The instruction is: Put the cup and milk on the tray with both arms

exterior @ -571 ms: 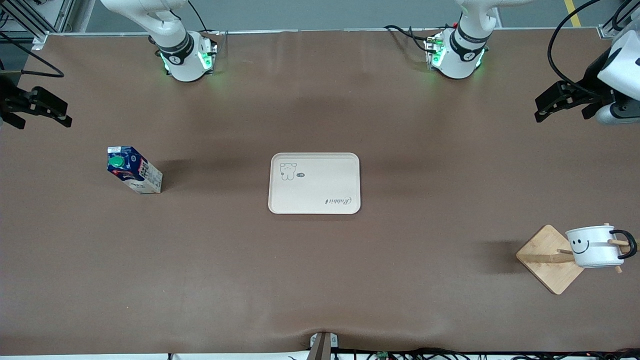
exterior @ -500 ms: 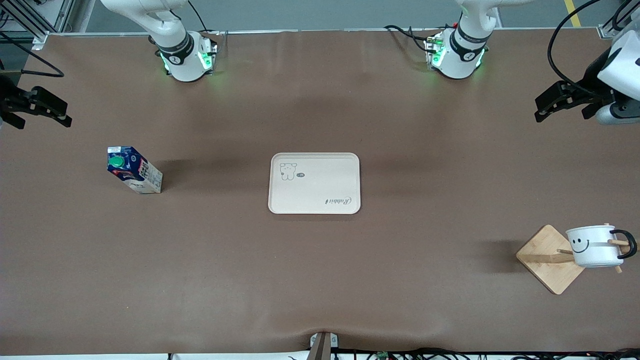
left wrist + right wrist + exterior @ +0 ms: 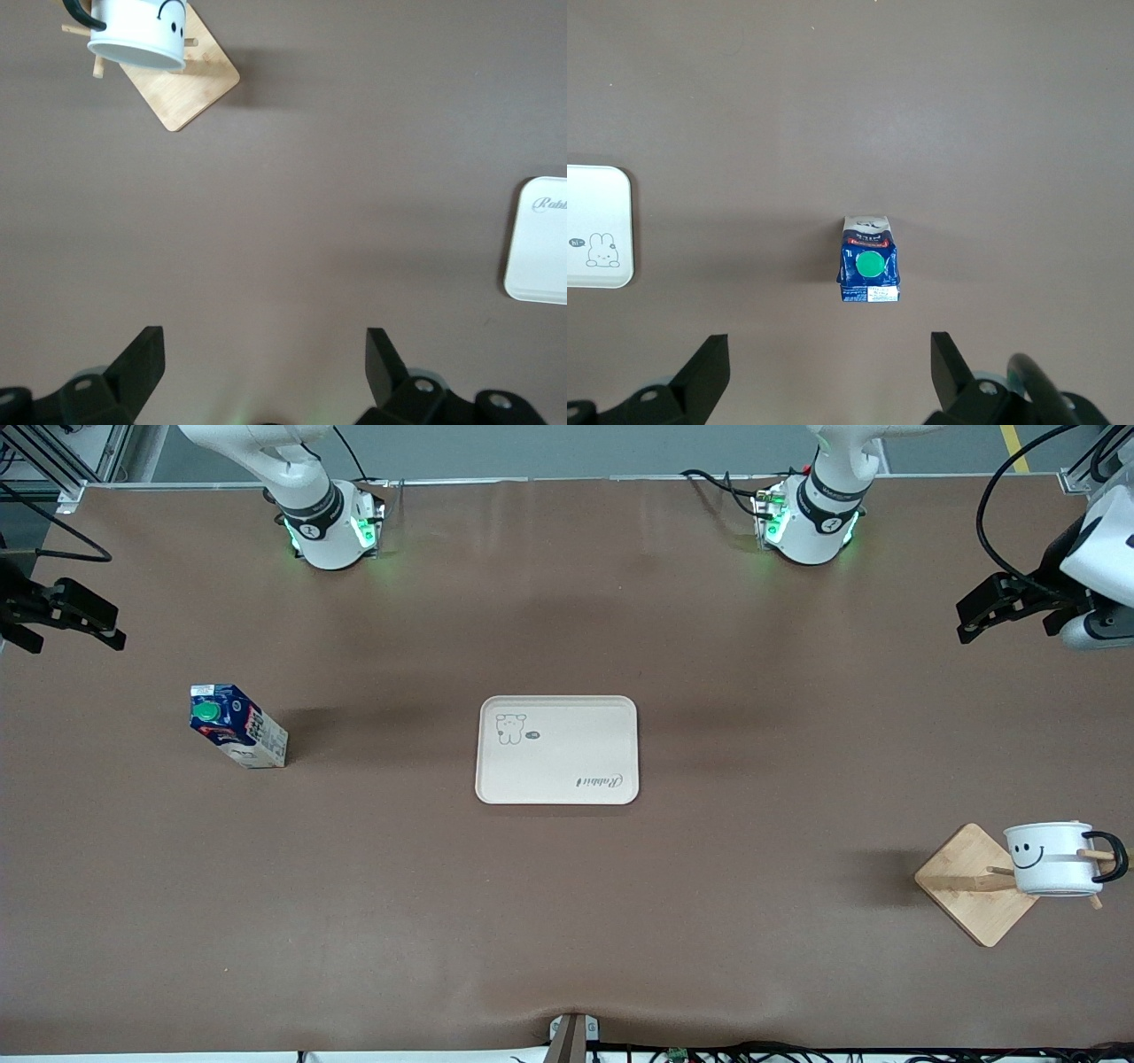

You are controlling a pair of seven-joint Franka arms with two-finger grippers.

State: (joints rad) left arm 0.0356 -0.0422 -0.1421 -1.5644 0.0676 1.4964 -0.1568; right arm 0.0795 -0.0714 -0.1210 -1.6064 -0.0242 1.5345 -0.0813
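Note:
The cream tray (image 3: 556, 749) lies in the middle of the table; an edge of it shows in the left wrist view (image 3: 539, 252) and the right wrist view (image 3: 598, 226). The dark-blue milk carton (image 3: 236, 726) with a green cap stands upright toward the right arm's end, also seen in the right wrist view (image 3: 868, 270). The white smiley cup (image 3: 1054, 859) hangs on a wooden stand (image 3: 970, 881) toward the left arm's end, also in the left wrist view (image 3: 137, 35). My left gripper (image 3: 974, 615) is open and empty, high over the table's end. My right gripper (image 3: 84, 615) is open and empty, over its end of the table.
The square wooden stand base (image 3: 190, 84) with pegs holds the cup near the table edge. Both arm bases (image 3: 332, 522) stand along the table's edge farthest from the front camera. Brown table cover (image 3: 567, 912) spreads all round the tray.
The left gripper has shifted slightly toward its end of the table. The right gripper has barely moved. Cup, milk and tray have not moved.

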